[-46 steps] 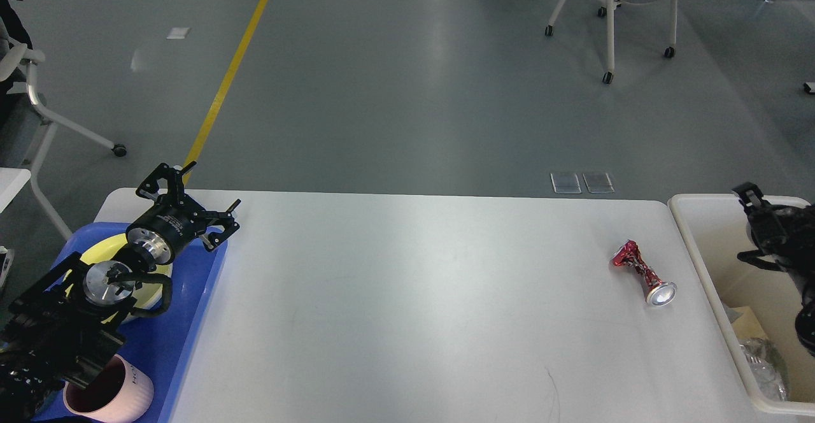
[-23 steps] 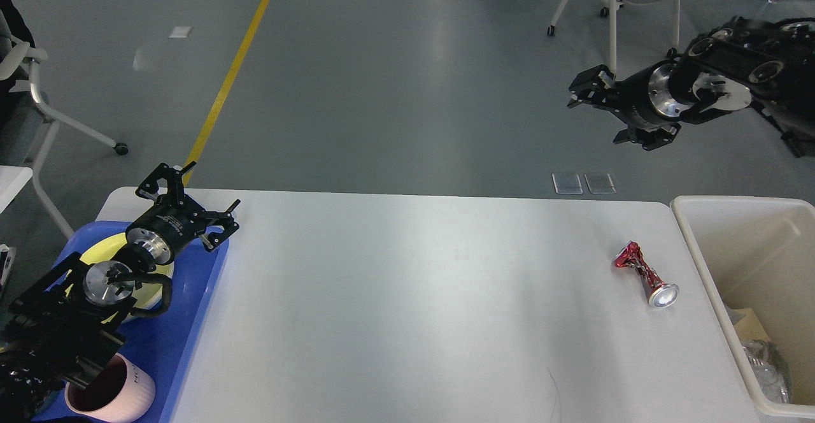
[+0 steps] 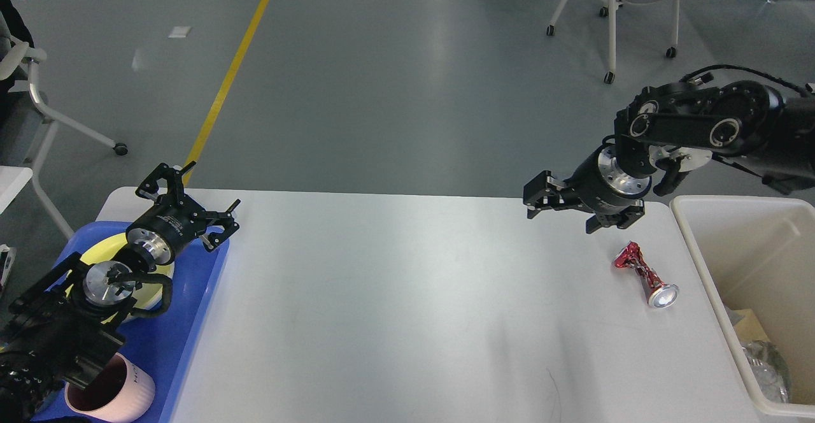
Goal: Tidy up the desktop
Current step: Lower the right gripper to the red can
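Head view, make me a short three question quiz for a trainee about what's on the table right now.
1. True or false: the crushed red can lies inside the cream bin.
2. Which pincer is nearer the can: A left, B right?
3. Fill in: the pink cup stands on the blue ____.

Key: 1 false, it lies on the white desktop. 2 B. 3 tray.
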You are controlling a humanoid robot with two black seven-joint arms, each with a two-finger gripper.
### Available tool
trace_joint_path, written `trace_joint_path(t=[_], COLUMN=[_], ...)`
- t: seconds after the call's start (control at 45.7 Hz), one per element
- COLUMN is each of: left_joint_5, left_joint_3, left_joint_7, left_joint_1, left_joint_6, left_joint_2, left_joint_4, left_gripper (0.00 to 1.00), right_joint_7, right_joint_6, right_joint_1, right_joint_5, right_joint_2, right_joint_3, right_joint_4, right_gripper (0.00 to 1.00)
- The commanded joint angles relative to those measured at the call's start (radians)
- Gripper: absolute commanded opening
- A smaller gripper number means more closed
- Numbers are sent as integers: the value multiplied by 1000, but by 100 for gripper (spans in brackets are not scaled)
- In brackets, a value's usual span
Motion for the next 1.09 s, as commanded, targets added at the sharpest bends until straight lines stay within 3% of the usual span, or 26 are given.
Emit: trace_joint_path(t=[0.0,0.175,0.306,0.503,0.678,1.072], left_joint_5=[0,0,0,0,0,0], left_joint_3=[0,0,0,0,0,0], left_joint_7=[0,0,0,0,0,0], left_joint_1=[0,0,0,0,0,0], left_joint_6=[0,0,0,0,0,0], left_joint_2=[0,0,0,0,0,0], left_joint_4=[0,0,0,0,0,0], left_gripper=[100,100,100,100,100,100], right_joint_7=[40,108,155,230,335,344], right_joint_6=[-56,-197,-251,-308,-371,-404], right_joint_1=[-137,-287,-388,-488,-566,-663], right_joint_5=[-69,-189,-218,-238,-301,-306], right_joint_2=[-17,-24,-24,-26,-24,-18], right_joint_3=[16,10,11,7,-4,-3], right_joint_4=[-118,-216,-330,-385,-426,-489], right_gripper=[100,100,100,100,100,100])
